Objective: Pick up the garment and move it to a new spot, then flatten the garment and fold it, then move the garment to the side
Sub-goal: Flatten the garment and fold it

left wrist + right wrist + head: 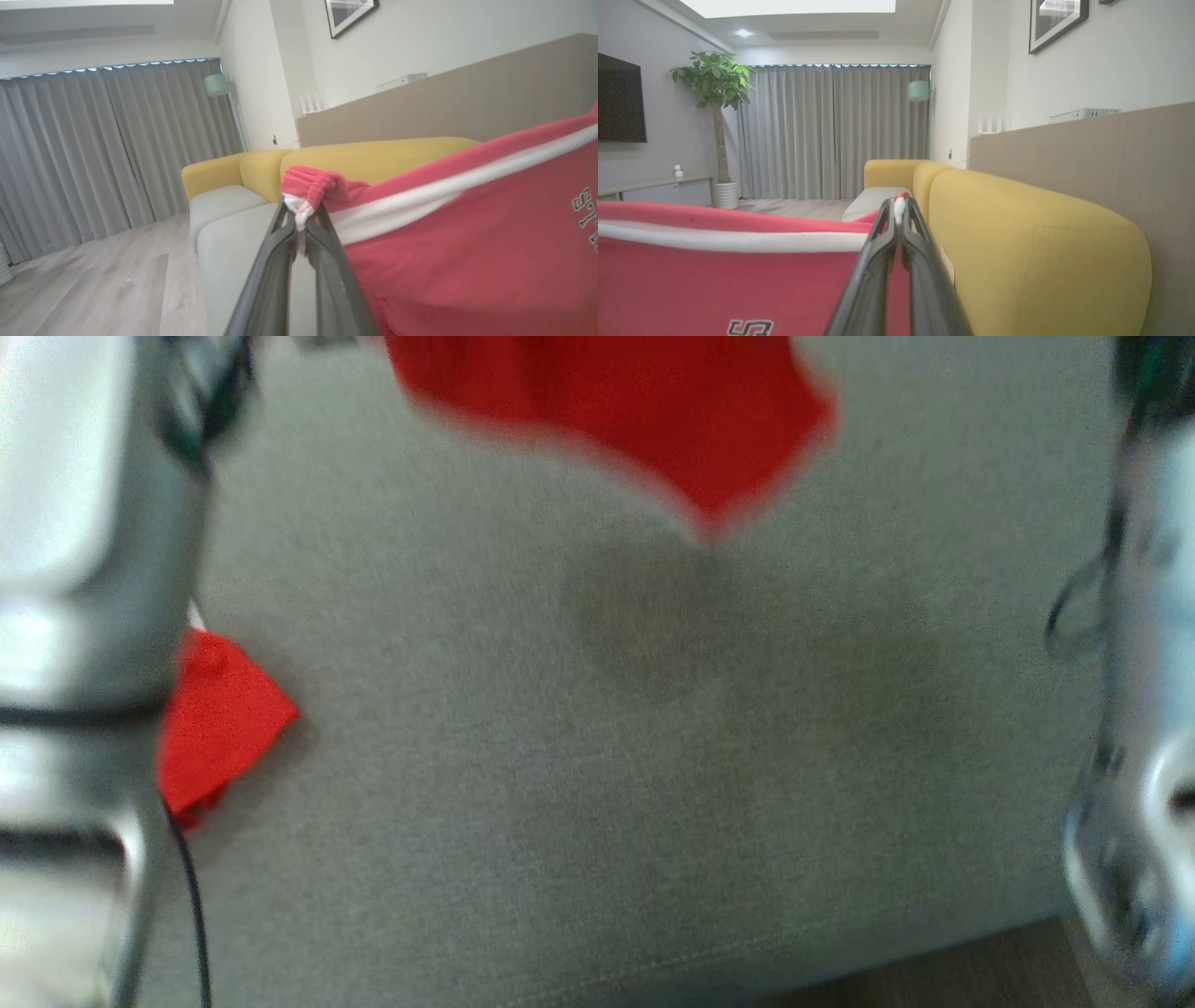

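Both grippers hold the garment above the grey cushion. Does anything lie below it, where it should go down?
Nothing visible lies directly under the garment. A smaller red piece rests on the grey cushion further to the robot's left, apart from it. The head view is blurred.

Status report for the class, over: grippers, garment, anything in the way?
Both shut on garment: left gripper, right gripper. It hangs between them above sofa seat. Small red piece on seat, left.
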Available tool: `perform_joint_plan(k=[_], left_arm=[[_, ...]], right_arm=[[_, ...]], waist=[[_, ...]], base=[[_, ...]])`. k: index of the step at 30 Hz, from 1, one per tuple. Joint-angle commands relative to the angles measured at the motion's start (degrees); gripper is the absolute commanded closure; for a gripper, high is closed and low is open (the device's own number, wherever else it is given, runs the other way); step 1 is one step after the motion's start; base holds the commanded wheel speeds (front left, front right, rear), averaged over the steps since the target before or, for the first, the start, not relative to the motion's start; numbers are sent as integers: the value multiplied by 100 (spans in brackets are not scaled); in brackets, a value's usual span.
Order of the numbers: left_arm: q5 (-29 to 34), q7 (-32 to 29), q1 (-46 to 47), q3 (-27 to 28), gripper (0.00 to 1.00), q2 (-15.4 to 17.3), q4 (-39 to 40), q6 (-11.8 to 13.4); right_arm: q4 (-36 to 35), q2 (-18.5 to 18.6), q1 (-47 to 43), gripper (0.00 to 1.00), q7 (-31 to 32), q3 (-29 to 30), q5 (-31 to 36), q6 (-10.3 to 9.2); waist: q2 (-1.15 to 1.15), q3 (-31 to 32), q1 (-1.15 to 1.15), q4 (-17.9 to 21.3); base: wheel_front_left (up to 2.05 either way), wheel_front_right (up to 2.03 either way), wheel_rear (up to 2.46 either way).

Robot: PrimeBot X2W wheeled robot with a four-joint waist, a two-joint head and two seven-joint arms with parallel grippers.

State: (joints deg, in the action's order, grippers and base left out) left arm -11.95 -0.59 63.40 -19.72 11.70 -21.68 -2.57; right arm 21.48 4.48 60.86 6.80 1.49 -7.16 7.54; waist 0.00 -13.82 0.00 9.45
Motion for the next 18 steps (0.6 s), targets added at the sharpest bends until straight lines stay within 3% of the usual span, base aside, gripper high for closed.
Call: perform_joint_plan(k=[1,5,8,14,18], left_arm=[[64,116,484,250,100,215,36,30],[68,917,1510,401,100,33,-984,97],[-12,1335,1821,460,100,-148,-1660,97],[-151,1546,1396,361,100,-485,-2439,-127],[-177,1555,601,293,100,-565,-2475,-252]], right_arm=[[-16,18,414,100,-204,-16,67,-5],[1253,-56,1673,100,-1366,612,119,-5],[2137,-108,2033,100,-1873,948,110,-5],[3706,-142,1746,100,-1886,852,14,-5],[4389,-94,1325,100,-1602,461,-99,-5]], waist=[[0,-620,0,105],[0,-893,0,78],[0,-983,0,51],[0,-1118,0,-32],[0,-1071,0,-43]], base=[[0,0,0],[0,0,0],[0,0,0],[0,0,0],[0,0,0]])
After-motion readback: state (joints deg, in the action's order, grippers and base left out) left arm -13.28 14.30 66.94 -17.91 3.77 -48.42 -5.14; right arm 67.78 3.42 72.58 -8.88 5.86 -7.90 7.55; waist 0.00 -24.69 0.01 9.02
